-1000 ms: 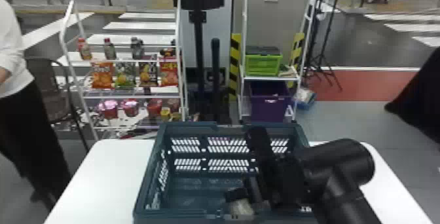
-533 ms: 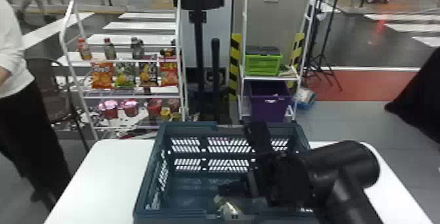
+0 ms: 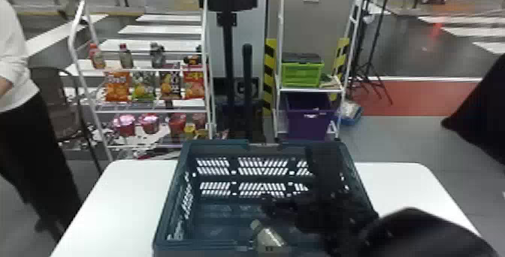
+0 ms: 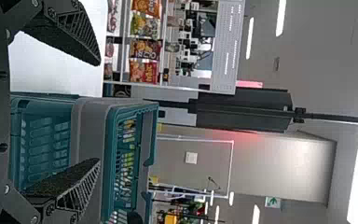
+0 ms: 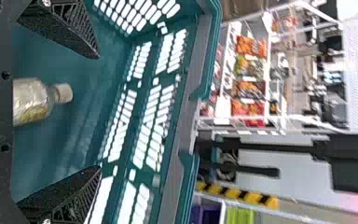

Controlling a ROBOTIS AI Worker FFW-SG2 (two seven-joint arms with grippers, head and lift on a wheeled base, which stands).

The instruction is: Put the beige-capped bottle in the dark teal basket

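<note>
Head view: right gripper (image 3: 297,190) over the dark teal basket (image 3: 219,144), its fingers spread, with the beige-capped bottle (image 3: 268,239) below.
The bottle leans at the basket's near side, its cap and upper body inside the opening; whether its base touches the floor of the basket cannot be told. Right wrist view shows both fingers wide apart, the bottle in line with the space between them and touching neither. Left wrist view has the left gripper (image 4: 99,111) with its fingers also parted, nothing held. The basket sits on a white table (image 3: 124,192), and behind it stand a white rack (image 3: 206,98) of snack bags (image 3: 117,87) and a purple bin (image 3: 308,123) beneath a green crate (image 3: 300,75).
</note>
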